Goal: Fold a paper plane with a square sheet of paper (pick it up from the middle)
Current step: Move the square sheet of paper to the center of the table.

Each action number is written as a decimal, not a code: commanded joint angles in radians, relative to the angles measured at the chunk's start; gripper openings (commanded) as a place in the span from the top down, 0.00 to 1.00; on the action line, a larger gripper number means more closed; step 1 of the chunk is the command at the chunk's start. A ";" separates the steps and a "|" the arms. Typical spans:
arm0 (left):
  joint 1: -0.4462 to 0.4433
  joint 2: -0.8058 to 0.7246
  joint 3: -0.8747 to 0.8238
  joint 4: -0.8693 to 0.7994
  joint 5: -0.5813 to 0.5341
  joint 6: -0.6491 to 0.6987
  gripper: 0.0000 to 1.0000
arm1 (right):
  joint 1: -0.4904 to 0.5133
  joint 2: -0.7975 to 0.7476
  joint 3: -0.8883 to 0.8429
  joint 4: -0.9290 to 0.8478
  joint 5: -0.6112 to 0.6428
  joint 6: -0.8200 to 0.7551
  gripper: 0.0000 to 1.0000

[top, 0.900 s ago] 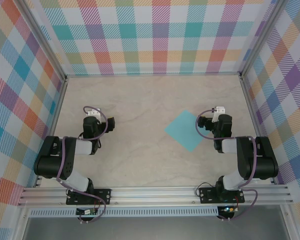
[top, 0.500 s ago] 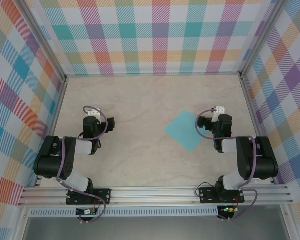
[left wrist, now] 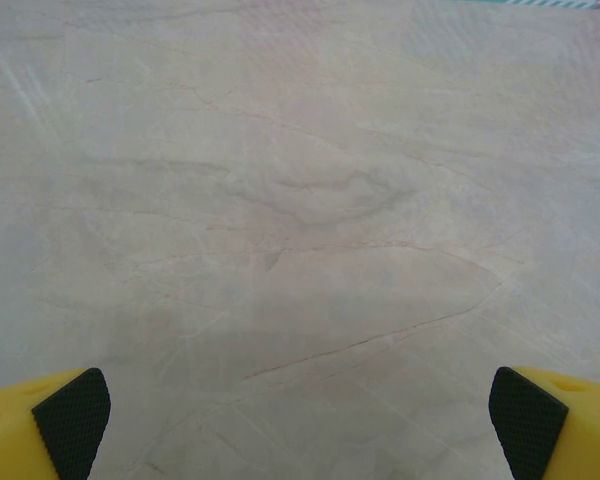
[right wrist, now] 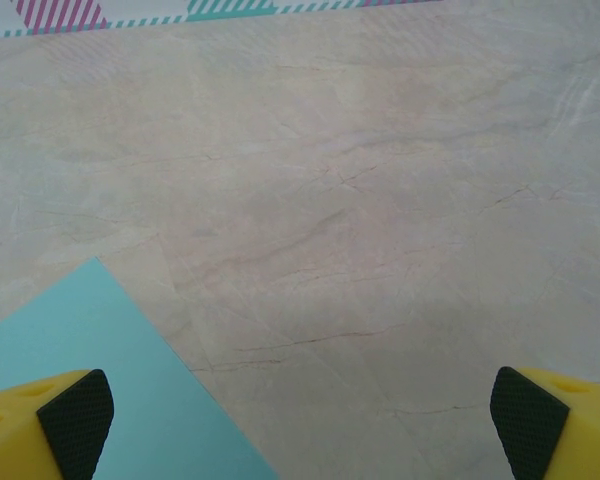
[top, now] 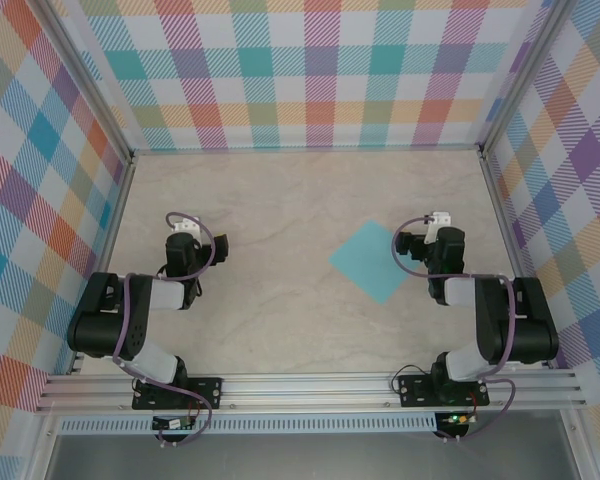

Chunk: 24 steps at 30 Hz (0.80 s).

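Observation:
The square sheet of paper (top: 371,261) is turquoise and lies flat and unfolded on the table, turned like a diamond, right of centre. My right gripper (top: 440,246) rests just to its right, apart from it. In the right wrist view the sheet (right wrist: 100,385) covers the lower left, and the right gripper (right wrist: 300,425) stands open over bare table, its left pad (right wrist: 75,420) above the paper. My left gripper (top: 187,250) sits far to the left; in the left wrist view it (left wrist: 300,430) is open with nothing between the fingers. The paper plane is out of view.
The marbled beige table (top: 280,200) is fenced by plaid walls (top: 300,70) at the back and both sides. An aluminium rail (top: 310,385) carrying both arm bases runs along the near edge.
The right arm's elbow has shifted very slightly. The sheet and the left arm have not moved.

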 commanded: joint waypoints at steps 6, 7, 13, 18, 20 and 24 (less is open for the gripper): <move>0.011 -0.224 0.176 -0.456 -0.186 -0.139 0.00 | -0.003 -0.263 0.226 -0.583 0.087 0.167 0.00; 0.012 -0.243 0.211 -0.540 -0.178 -0.161 0.00 | -0.002 -0.265 0.282 -0.701 0.093 0.210 0.00; 0.012 -0.283 0.446 -1.004 -0.136 -0.355 0.00 | 0.000 -0.225 0.402 -0.949 -0.101 0.372 0.00; 0.011 -0.275 0.554 -1.203 -0.027 -0.426 0.00 | 0.018 -0.170 0.401 -0.952 -0.357 0.512 0.00; 0.012 -0.268 0.581 -1.249 0.028 -0.431 0.00 | 0.050 -0.127 0.404 -0.966 -0.391 0.548 0.00; 0.012 -0.252 0.599 -1.277 0.111 -0.421 0.00 | 0.104 -0.066 0.408 -0.991 -0.395 0.586 0.00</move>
